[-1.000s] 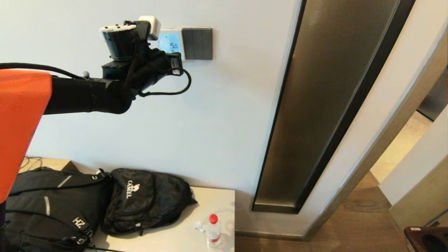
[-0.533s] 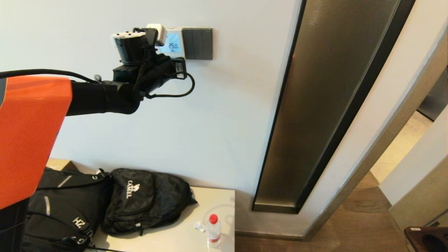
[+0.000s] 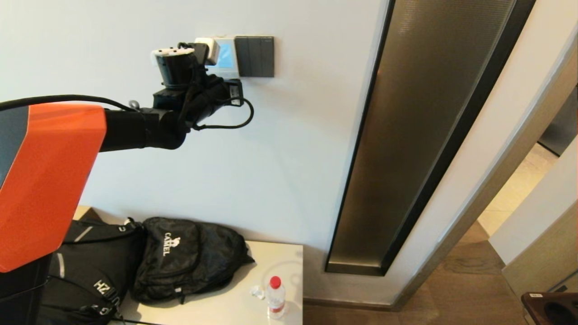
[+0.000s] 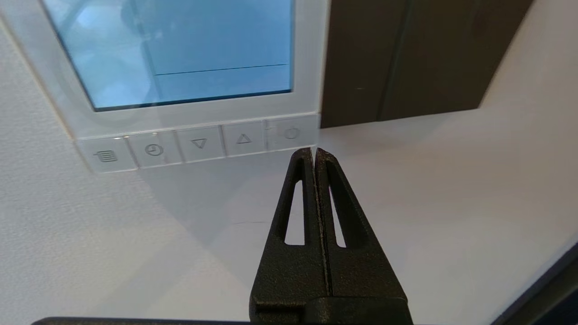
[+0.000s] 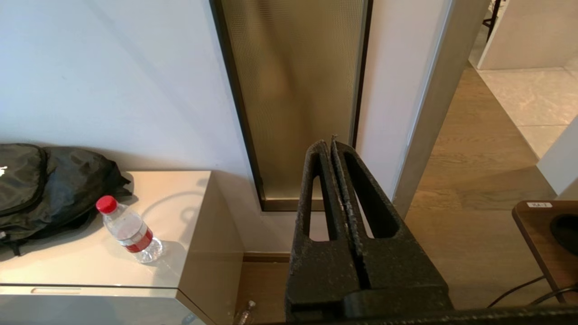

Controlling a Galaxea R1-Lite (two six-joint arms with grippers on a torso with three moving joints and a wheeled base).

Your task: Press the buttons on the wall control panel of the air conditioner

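— Panel position? 
— The control panel (image 4: 180, 67) is on the wall; its buttons (image 4: 198, 144) run in a left-right row. 
— Left hand (image 4: 314, 151)? 
— Closed, empty, tips near the rightmost button. Only the wrist view shows this.

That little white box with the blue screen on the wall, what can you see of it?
The air conditioner's wall control panel is a square of white plastic, mounted flush on the wall beside a dark grey switch plate. Its screen glows light blue. Five pale buttons line its lower edge. The left end effector, shut, points at the rightmost one.
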